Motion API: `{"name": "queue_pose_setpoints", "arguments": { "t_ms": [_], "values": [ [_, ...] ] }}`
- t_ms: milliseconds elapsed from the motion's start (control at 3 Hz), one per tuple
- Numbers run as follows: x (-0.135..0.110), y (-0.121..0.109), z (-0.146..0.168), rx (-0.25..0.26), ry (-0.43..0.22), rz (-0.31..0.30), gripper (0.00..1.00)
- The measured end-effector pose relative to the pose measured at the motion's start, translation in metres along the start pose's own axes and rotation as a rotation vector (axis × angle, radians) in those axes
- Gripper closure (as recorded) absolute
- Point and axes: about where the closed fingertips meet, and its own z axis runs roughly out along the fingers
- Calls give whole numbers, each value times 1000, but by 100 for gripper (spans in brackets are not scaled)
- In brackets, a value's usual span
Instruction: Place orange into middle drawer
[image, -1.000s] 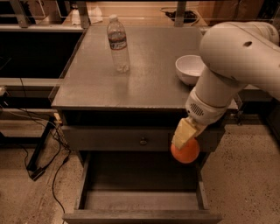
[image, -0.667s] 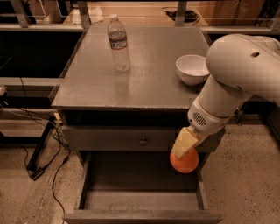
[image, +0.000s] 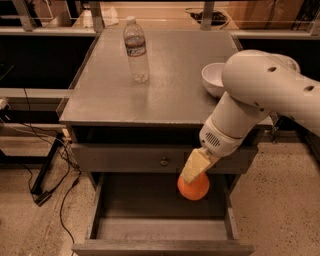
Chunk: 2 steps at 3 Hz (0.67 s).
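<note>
The orange (image: 195, 189) is seen pinched between the cream-coloured fingers (image: 196, 166) of the gripper (image: 191, 178), which hangs just in front of the closed upper drawer front (image: 125, 159) with its small round knob (image: 164, 161). The fruit is held above the right rear part of the middle drawer (image: 142, 206) – pulled out wide, its bare grey floor exposed – and it cannot be told whether the orange is touching that floor or is suspended a little above it.

The carrying part of the task can be judged largely done: the drawer is open, the orange is gripped and it has been brought over the drawer's opening. What is left, by this reckoning, is a short lowering onto the floor, the release of the fruit and the withdrawal of the arm – with care to be taken that the round fruit is not sent rolling.

On the cabinet top (image: 150, 95) a plastic water bottle (image: 136, 50) and a white bowl (image: 214, 79) are left well apart.
</note>
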Motion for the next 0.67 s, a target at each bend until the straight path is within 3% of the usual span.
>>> {"name": "queue_pose_setpoints", "arguments": {
  "t_ms": [333, 667],
  "values": [
    [-12, 8, 24, -48, -4, -18, 100],
    [-12, 8, 24, -49, -4, -18, 100]
  ]
}}
